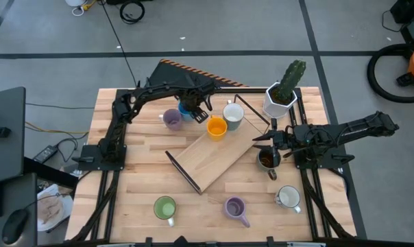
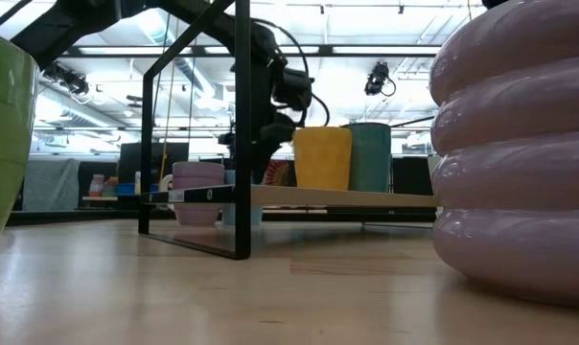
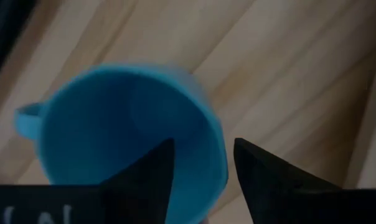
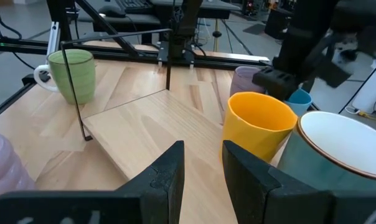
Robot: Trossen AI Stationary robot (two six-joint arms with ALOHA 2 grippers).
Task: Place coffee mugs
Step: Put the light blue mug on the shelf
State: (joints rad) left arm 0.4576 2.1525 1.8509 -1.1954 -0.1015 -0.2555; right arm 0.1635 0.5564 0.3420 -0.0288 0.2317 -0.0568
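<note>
Fingers of my left gripper [image 3: 200, 171] straddle the blue mug's [image 3: 122, 137] rim, one inside, one outside, at the bench's [image 1: 138, 171] far side beside a purple mug [image 1: 171, 119]. My right gripper [image 4: 200, 168], fingers narrowly parted and empty, hangs near the brown mug [image 1: 266, 159].

A: Arms? Both dark, near-black jointed links on black frame bases, left arm [image 1: 135, 103], right arm [image 1: 344, 130].
B: Fingers [image 3: 263, 180] are matte black wedges tapering to blunt tips. Faint pale marking behind them, possibly lettering, unreadable. Cabling loops along the left arm.
</note>
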